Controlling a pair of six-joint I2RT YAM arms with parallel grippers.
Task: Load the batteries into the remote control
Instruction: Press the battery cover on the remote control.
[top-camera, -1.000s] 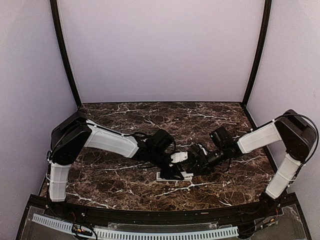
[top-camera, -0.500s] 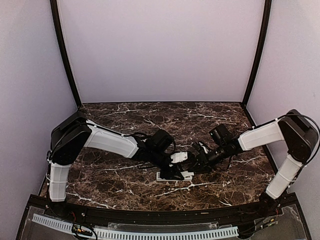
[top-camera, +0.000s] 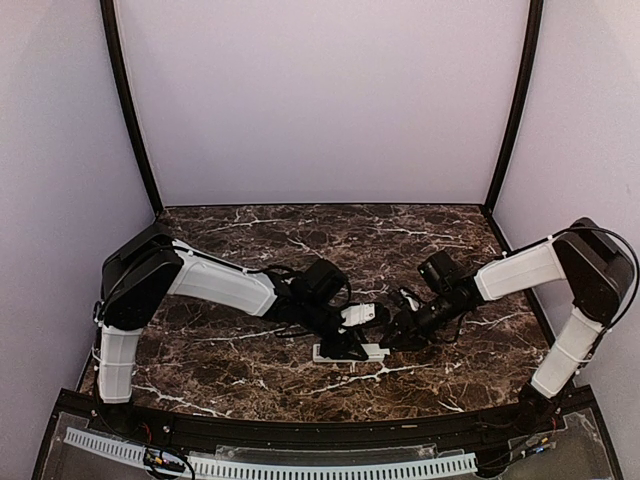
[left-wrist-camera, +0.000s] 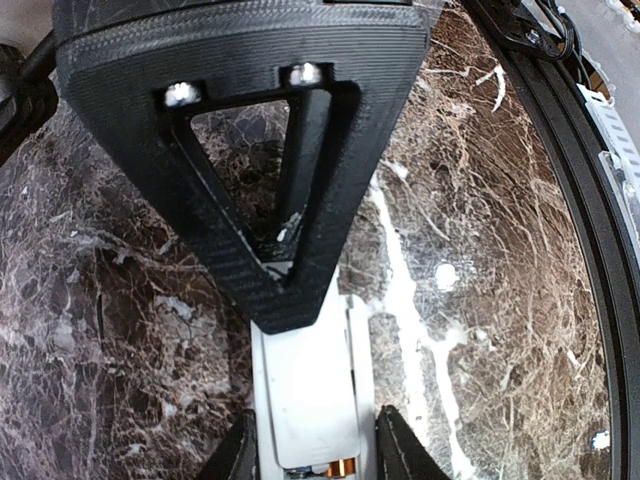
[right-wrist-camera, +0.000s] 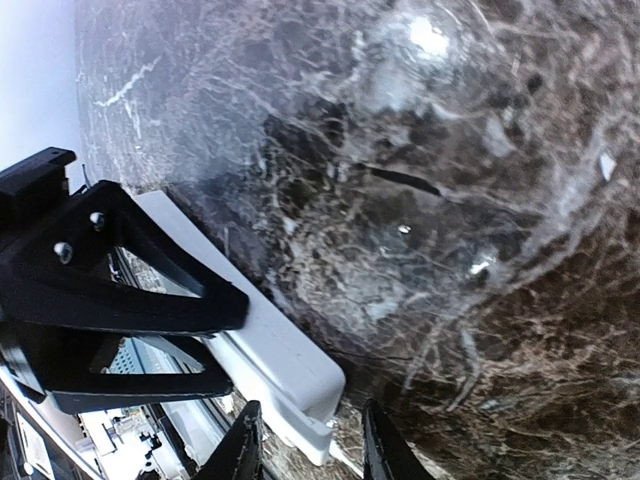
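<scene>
near the front edge of the table the remote control lies flat, left gripper clamped across its sides, right gripper straddling its end (gripping or not, i cannot tell). a sideways nudge there could twist it and unseat the batteries, which i cannot make out.

1. The white-shelled, black-jointed left arm reaches low and inward from its raised shoulder.
2. Its black two-finger left gripper clamps the long edges of the slim white remote control.
3. The matching right arm folds inward, and its black right gripper loosely straddles that bar's end, jaws parted.
</scene>
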